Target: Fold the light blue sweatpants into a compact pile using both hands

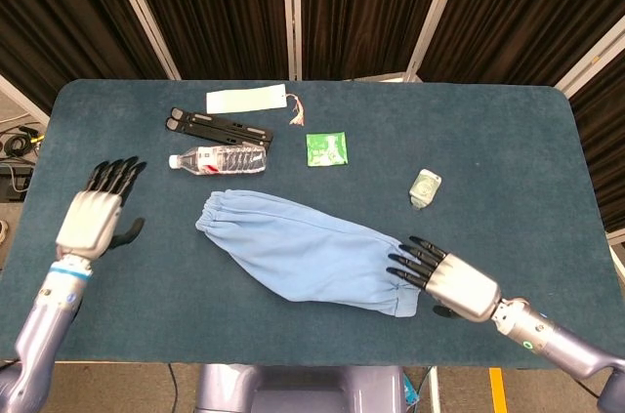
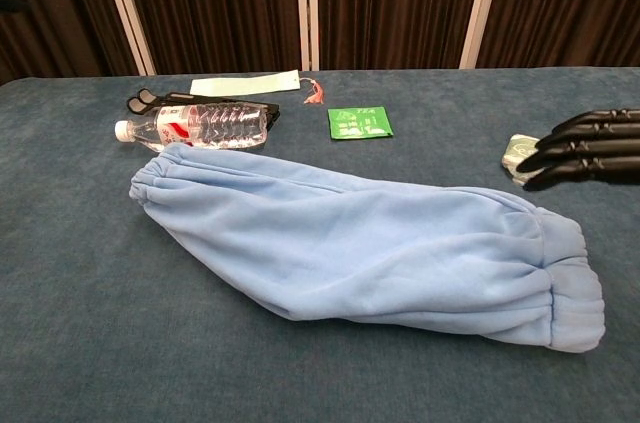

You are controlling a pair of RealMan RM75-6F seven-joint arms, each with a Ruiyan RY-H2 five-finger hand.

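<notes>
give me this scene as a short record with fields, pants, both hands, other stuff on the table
sweatpants: light blue sweatpants lying flat and long on the table, cuffed end toward the right hand
left hand: left hand open, apart from the pants, holding nothing
right hand: right hand open, fingers spread at the cuffed end
other items: water bottle on its side, black folding stand, white tag, green packet, small wrapped item
fold state: not yet compact

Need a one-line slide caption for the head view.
Light blue sweatpants lie lengthwise on the table; right hand at cuffed end, left hand open, apart.
</notes>
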